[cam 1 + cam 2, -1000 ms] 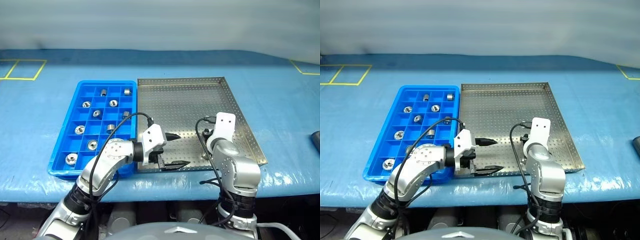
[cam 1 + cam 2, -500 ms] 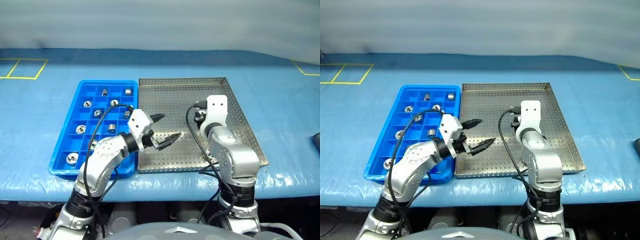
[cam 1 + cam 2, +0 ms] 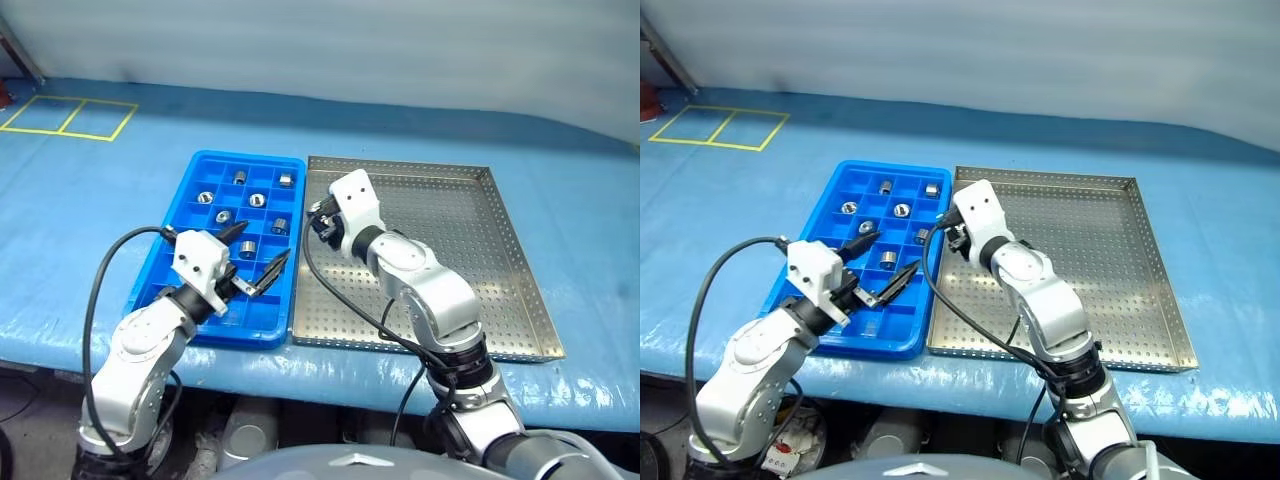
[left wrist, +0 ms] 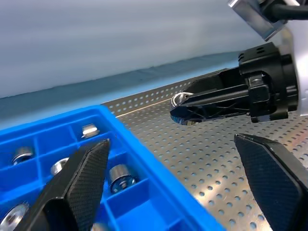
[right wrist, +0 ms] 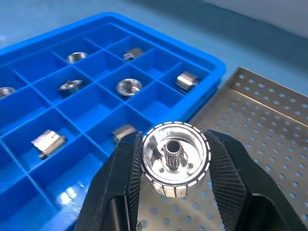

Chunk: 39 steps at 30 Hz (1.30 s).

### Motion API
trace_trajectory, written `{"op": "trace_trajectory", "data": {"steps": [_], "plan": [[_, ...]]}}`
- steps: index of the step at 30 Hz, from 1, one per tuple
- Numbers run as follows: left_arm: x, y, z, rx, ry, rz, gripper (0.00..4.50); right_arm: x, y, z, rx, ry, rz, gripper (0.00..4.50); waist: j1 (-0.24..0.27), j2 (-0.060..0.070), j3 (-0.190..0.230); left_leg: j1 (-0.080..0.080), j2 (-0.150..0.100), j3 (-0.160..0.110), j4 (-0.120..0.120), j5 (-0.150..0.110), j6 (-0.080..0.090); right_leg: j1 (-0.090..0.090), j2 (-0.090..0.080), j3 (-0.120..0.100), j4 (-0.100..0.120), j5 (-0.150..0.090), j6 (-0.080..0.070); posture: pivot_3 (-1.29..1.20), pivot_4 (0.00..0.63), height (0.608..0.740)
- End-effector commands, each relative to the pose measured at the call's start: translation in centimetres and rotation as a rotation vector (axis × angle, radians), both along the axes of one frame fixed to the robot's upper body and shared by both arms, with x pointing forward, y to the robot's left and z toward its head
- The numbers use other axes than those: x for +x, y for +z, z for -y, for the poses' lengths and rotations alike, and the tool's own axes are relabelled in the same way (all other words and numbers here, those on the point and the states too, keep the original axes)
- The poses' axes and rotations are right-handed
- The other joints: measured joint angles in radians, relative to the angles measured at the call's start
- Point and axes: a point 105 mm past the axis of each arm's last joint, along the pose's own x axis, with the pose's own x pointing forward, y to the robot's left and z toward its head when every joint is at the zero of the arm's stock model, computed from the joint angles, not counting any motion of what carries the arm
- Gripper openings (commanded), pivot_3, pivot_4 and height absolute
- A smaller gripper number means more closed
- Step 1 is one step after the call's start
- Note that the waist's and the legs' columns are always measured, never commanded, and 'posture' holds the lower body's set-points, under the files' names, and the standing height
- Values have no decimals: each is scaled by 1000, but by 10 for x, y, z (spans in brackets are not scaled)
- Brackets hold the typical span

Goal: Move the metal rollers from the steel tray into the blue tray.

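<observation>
My right gripper (image 5: 174,192) is shut on a shiny metal roller (image 5: 174,159), its flanged face and central hole toward the camera. It hovers at the left edge of the steel tray (image 3: 450,230), right beside the blue tray (image 3: 165,265). From the head, this right gripper (image 3: 320,222) points toward the blue tray's right-hand compartments. Several rollers (image 3: 257,199) lie in the blue tray's far compartments. My left gripper (image 3: 266,241) is open and holds nothing. It hangs above the near right part of the blue tray. Its fingers (image 4: 82,178) frame the right gripper.
Both trays sit side by side on a blue-covered table. The front edge (image 3: 330,360) runs just below them. Yellow tape squares (image 3: 70,115) mark the far left. A black cable (image 3: 100,290) loops off my left forearm.
The view has swung left. My right gripper carried the roller up and left, from the steel tray's near part to its left edge. My left gripper moved off the steel tray to over the blue tray.
</observation>
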Motion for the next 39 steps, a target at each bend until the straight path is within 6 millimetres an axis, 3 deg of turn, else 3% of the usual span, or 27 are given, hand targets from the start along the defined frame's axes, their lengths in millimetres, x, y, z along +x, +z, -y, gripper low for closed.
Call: {"op": "trace_trajectory", "data": {"steps": [1,7,13,26,34,39], "plan": [[-12,15,-1,0,-18,42,4500,-10,17,-18,31,111,60,1664,17,0,0,0,0,-1,0,0,0,0,0,-1,0,-2,-4,472,150,740],[-26,13,1,-11,-59,6,4500,-29,7,-33,48,215,3,1664,55,1,0,-1,0,-2,0,0,0,0,0,-3,0,-3,-5,483,150,740],[-26,8,-1,-5,-69,-20,4500,-43,-7,-41,44,274,-58,1664,80,1,1,-1,1,-2,0,0,-1,0,0,-5,0,-5,-7,480,150,740],[-25,5,5,-8,-111,-30,4500,-41,-32,-24,21,213,-144,1664,115,1,1,-4,1,-1,-1,0,-1,-1,0,-8,-1,-6,-8,432,150,740],[-19,4,12,-3,-163,-35,4500,-39,-33,-8,39,118,-145,4295,106,2,1,-3,1,0,-1,0,-2,-1,0,-8,-1,-6,-8,350,150,740],[-13,2,23,0,-232,-45,4500,-35,-17,26,66,-33,-86,4427,87,2,1,-4,1,0,0,0,-2,-1,0,-8,-2,-6,-8,279,150,740]]}}
